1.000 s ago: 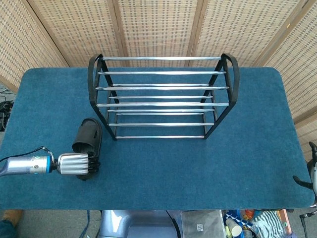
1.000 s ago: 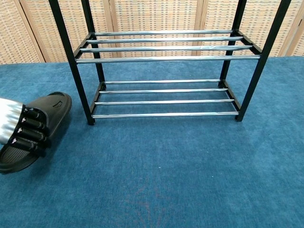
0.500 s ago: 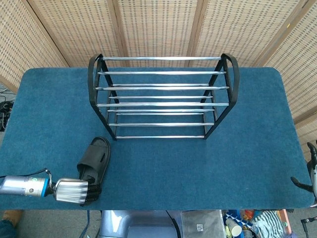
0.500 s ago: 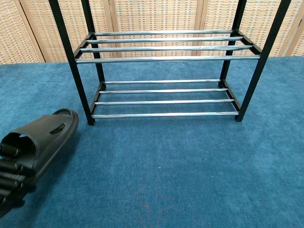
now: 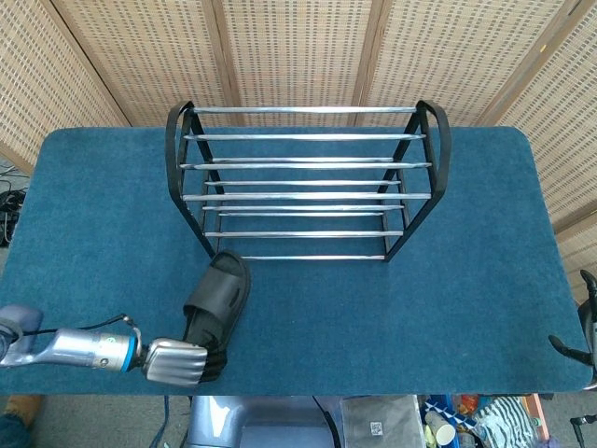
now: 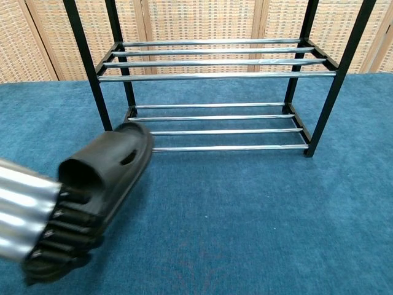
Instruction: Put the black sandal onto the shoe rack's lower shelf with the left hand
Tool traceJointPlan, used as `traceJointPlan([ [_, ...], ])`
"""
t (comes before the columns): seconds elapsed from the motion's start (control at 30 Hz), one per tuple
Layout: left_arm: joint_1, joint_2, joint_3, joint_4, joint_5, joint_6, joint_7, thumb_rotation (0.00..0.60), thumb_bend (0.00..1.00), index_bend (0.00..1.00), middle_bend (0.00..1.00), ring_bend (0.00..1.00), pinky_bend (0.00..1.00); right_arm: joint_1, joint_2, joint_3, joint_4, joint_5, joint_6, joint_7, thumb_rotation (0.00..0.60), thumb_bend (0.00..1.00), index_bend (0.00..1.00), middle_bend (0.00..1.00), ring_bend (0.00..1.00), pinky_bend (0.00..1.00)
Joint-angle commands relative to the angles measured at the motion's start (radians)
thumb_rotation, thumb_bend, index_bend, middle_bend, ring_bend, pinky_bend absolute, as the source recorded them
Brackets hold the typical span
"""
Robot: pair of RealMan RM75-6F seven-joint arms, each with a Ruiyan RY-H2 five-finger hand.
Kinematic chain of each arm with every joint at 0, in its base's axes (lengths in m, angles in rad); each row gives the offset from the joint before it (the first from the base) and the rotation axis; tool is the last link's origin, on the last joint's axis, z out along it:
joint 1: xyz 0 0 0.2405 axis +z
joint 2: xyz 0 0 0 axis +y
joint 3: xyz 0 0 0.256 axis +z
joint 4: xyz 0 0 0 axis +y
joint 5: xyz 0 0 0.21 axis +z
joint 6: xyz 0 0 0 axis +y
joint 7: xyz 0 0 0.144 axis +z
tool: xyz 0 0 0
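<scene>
The black sandal [image 5: 218,297] hangs above the blue table, gripped at its heel end by my left hand [image 5: 177,361]. Its toe points toward the left front of the shoe rack [image 5: 303,182], just short of the lower shelf [image 5: 303,233]. In the chest view the sandal [image 6: 110,169] is large and blurred, its toe in front of the lower shelf's [image 6: 215,132] left end, with the left hand [image 6: 43,224] at the lower left. My right hand [image 5: 583,336] shows only as a dark sliver at the right edge; its fingers are too cut off to read.
The black and chrome three-tier rack stands at the table's middle back, all shelves bare. Blue carpet-like cloth [image 5: 448,317] covers the table. Wicker screens stand behind. Clutter lies on the floor below the front edge [image 5: 438,425].
My left hand has lifted the sandal and carried it right and toward the rack; the toe now nears the lower shelf's left end. The right hand has not moved.
</scene>
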State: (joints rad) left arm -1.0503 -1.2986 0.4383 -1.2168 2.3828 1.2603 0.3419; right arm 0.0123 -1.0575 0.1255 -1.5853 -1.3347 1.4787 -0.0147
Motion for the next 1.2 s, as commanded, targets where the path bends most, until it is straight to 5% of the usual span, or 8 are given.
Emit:
traceJointPlan([
  [0.03,-0.046,-0.071,-0.055,0.07,-0.021,-0.037,-0.074,0.6,0.3,0.73,0.63,0.5,0.5,0.002,0.0,0.002,0.003,0.007,-0.007,0.001,0.6,0.0,0.0,0.0,0.0,0.0],
  [0.43,-0.115,-0.259,-0.126,0.327,-0.065,-0.043,-0.253,0.6,0.3,0.73,0.63,0.5,0.49,0.01,-0.007,0.016,0.031,0.064,-0.048,0.008,0.6,0.0,0.0,0.0,0.0,0.0],
  [1.2,-0.155,-0.415,-0.119,0.686,-0.181,-0.084,-0.423,0.6,0.31,0.73,0.63,0.5,0.48,0.03,-0.023,0.028,0.079,0.131,-0.122,0.013,0.6,0.0,0.0,0.0,0.0,0.0],
])
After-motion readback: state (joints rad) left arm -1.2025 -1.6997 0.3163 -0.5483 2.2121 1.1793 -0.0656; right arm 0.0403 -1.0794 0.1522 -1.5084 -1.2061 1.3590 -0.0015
